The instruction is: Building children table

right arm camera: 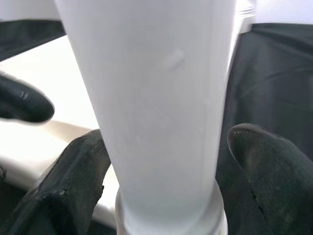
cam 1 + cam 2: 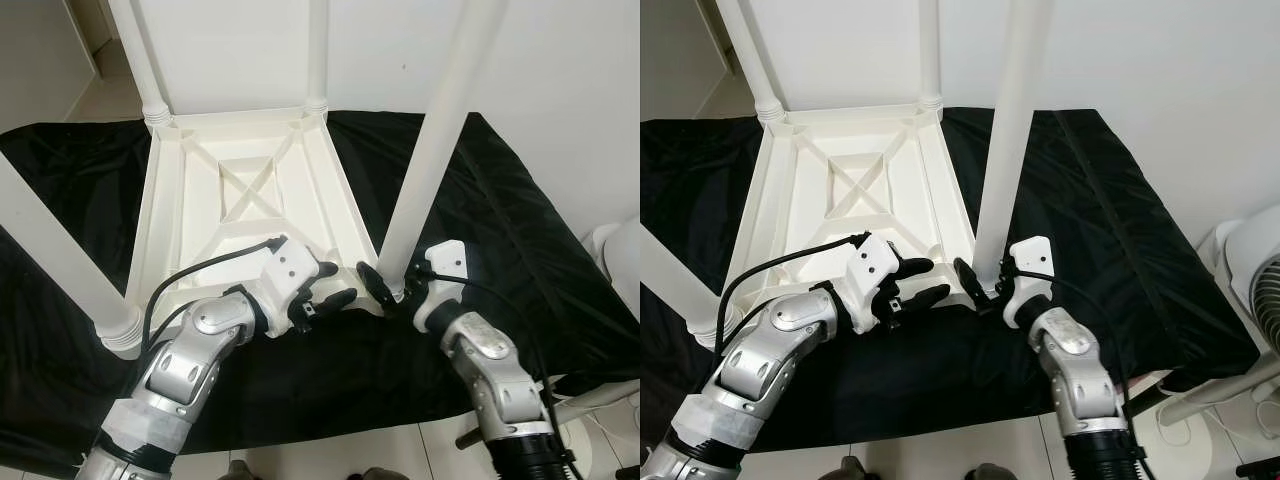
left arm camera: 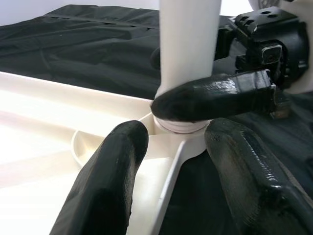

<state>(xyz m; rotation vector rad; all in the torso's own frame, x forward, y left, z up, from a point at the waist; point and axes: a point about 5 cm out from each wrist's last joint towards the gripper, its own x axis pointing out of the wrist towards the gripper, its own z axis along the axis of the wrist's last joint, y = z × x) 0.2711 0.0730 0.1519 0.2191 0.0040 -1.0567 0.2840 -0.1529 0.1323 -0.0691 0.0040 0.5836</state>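
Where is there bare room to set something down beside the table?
Free: the black cloth right of the upturned white plastic table top, up to the white fan. Crowded: the near-right corner, where the right tool straddles the white tubular leg and the left tool hovers.

No readable text, labels, brand names, numbers or signs appear in any of the views. The white plastic table parts, the black cloth beneath them, and the robot's silver arms and black fingers all show plain, unmarked surfaces.
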